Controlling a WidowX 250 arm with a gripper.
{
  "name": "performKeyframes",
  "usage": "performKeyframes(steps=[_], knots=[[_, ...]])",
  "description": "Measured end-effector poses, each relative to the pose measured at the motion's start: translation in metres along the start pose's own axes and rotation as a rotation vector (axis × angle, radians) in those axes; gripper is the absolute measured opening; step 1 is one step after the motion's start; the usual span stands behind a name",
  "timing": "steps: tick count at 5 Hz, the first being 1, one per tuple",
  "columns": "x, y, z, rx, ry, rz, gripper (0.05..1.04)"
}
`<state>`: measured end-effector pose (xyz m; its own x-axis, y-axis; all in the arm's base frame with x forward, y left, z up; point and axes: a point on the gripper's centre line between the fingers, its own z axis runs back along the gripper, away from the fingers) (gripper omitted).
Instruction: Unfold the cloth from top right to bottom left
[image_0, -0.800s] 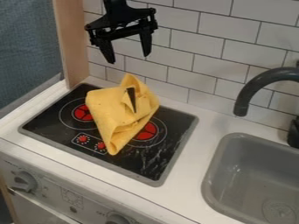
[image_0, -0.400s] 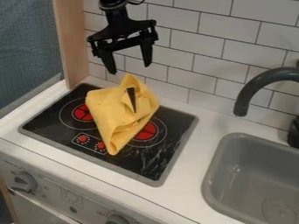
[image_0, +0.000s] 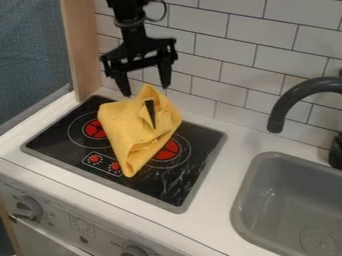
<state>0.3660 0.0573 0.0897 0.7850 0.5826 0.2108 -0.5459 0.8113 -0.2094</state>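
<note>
Hanging above the stovetop: black gripper (image_0: 145, 91), pointing down, its 2 fingers spread well apart in an open stance.
Yellow cloth (image_0: 123, 122): on the black stovetop (image_0: 170, 187), folded and bunched, with 1 raised peak at the top and a narrow end toward the front.
Cloth's upper folds: 1 slim dark wedge showing among them.
Peak and fingertips: close together in the view; whether they touch, I cannot tell.
Red burners: 2, 1 on the left (image_0: 92, 130) and 1 on the right (image_0: 168, 149), each partly covered by the cloth.
Grey sink (image_0: 264, 162): set in the white counter (image_0: 224, 195), right of the stovetop.
Dark faucet (image_0: 288, 100): curving over the sink's back edge.
Backsplash (image_0: 220, 50): white tiles with dark joints.
</note>
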Motion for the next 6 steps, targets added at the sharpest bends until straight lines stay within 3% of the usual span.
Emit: performKeyframes(steps=[2, 3, 5, 6], knots=[[0.007, 0.001, -0.030, 0.029, 0.053, -0.033, 0.999], [0.006, 0.003, -0.043, 0.045, 0.090, -0.043, 0.938], [0.008, 0.002, -0.044, 0.042, 0.077, -0.055, 0.338], [0.008, 0.002, -0.044, 0.040, 0.078, -0.054, 0.145]])
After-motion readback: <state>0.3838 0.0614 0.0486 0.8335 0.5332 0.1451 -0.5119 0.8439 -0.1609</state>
